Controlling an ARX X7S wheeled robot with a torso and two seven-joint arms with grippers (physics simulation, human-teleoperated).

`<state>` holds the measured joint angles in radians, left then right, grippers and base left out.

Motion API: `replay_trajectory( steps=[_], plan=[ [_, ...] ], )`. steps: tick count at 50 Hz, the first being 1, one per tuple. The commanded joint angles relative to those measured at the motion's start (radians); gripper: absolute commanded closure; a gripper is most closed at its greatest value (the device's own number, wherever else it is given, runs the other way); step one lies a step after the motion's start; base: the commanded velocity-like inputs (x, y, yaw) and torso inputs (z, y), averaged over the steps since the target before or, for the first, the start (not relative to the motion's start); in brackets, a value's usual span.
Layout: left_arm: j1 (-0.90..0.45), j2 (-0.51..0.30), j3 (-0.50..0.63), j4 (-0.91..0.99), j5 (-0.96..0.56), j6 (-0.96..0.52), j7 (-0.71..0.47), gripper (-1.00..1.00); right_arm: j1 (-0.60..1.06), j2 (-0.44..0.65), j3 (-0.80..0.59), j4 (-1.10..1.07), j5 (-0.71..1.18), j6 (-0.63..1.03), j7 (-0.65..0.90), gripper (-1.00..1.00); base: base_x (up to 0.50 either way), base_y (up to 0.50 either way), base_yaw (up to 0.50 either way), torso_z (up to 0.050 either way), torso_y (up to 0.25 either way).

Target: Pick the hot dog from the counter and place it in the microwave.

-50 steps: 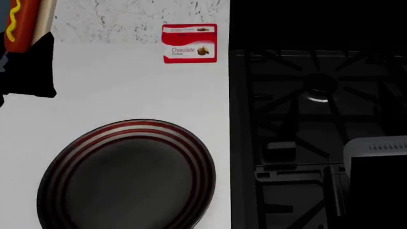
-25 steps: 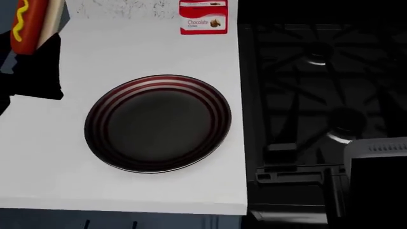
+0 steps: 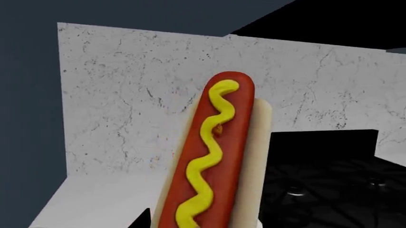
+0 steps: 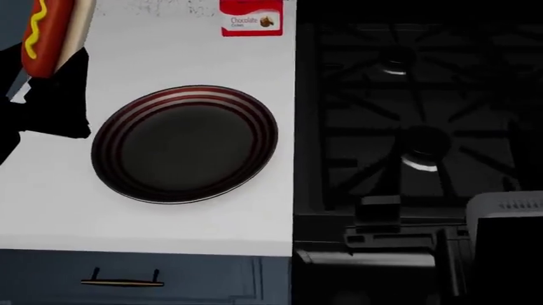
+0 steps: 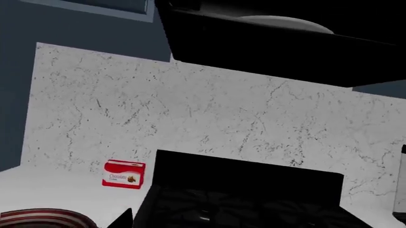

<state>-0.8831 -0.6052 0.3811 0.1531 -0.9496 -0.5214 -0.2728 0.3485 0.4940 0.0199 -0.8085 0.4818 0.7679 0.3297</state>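
The hot dog (image 4: 49,32), a red sausage in a pale bun with a yellow mustard zigzag, hangs in the air at the head view's top left, above the white counter (image 4: 170,222). My left gripper (image 4: 53,71) is shut on its lower end. The left wrist view shows the hot dog (image 3: 216,152) standing up from the jaws, with one dark fingertip (image 3: 143,219) beside it. In the right wrist view the dark microwave (image 5: 279,47) sits high above the stovetop, a pale disc inside it. My right gripper (image 5: 203,224) is open and holds nothing.
A dark plate with red-striped rim (image 4: 182,143) lies on the counter. A red-and-white chocolate box (image 4: 252,19) stands at the veined wall (image 5: 222,114). The black stovetop (image 4: 416,114) fills the right. My right arm (image 4: 500,216) is low right. A drawer handle (image 4: 123,281) is below the counter's front edge.
The head view has pulled back and shifted: the plate shows whole and higher, and the counter's front edge and a drawer have appeared. The hot dog stays held at top left.
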Motion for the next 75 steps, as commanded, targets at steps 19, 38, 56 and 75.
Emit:
replay_trajectory(
  steps=[19,38,56,75],
  plan=[
    [0.007,0.009,-0.006,0.002,-0.033,0.021,-0.013,1.00,-0.021,0.010,0.030,-0.021,0.024,0.002,0.013,-1.00,0.00,-0.50,0.00,0.000,0.000],
    [0.011,0.011,-0.008,0.006,-0.035,0.028,-0.013,1.00,-0.005,0.017,0.027,-0.034,0.041,0.026,0.024,-1.00,0.00,-0.50,0.00,0.000,0.000],
    [0.025,0.013,-0.012,0.006,-0.038,0.041,-0.010,1.00,-0.007,0.024,0.031,-0.048,0.053,0.038,0.036,-1.00,0.00,-0.50,0.00,0.000,0.001],
    [0.026,0.009,-0.011,0.013,-0.039,0.041,-0.015,1.00,-0.002,0.029,0.022,-0.047,0.058,0.038,0.041,-1.00,0.00,-0.50,0.00,0.000,0.001]
  ],
)
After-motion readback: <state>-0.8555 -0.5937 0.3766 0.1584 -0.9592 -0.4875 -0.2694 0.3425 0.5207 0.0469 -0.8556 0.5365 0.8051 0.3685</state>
